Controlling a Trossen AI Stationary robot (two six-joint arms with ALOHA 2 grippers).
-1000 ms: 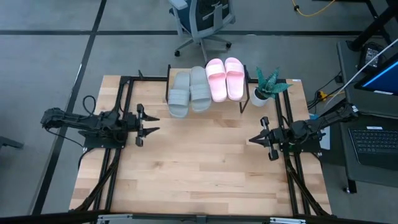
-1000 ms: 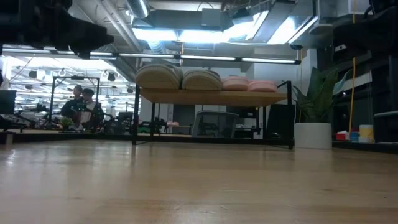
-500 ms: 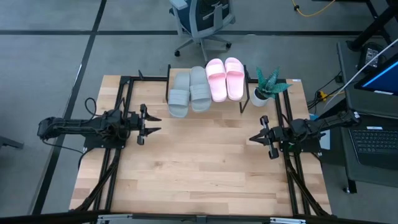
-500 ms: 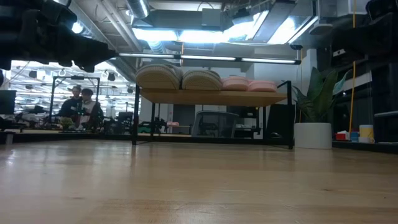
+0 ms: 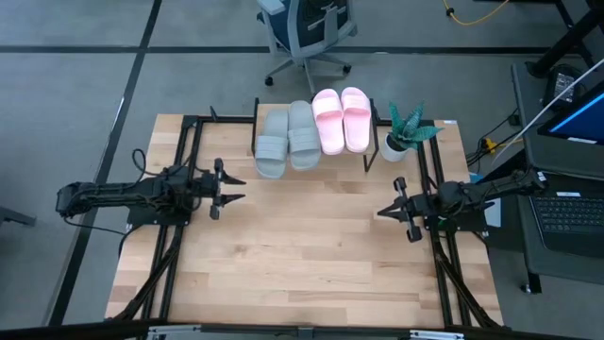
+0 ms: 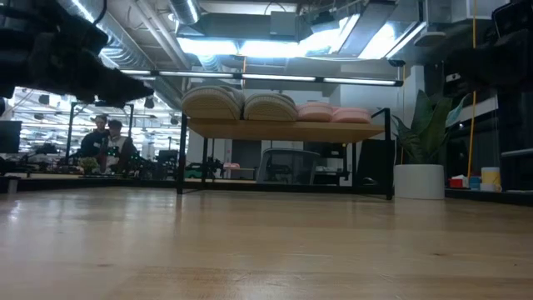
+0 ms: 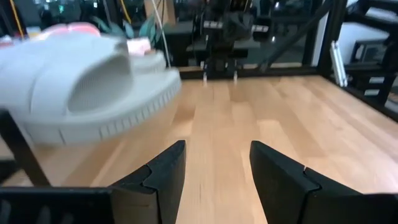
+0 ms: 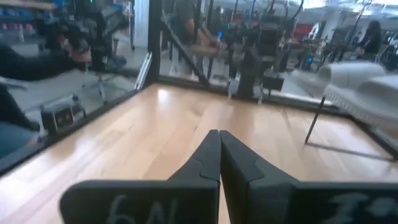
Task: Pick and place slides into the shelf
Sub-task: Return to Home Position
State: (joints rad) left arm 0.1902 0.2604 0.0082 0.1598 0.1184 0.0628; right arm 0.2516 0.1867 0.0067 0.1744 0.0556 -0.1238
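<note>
Wooden worktop point(image 5: 311, 255) carries the shelf point(image 6: 283, 129) at its far edge, grey-green slides point(image 5: 288, 139) and pink slides point(image 5: 341, 120) all on top. Left tool point(image 5: 238, 188) hangs released, right tool point(image 5: 381, 212) clenched empty; placing looks done.

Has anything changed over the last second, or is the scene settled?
The left arm moved most: its rear links swung slightly toward the table's near edge. The left gripper is open and empty. The right gripper stayed shut but sank slightly. All four slides stayed on the shelf.
</note>
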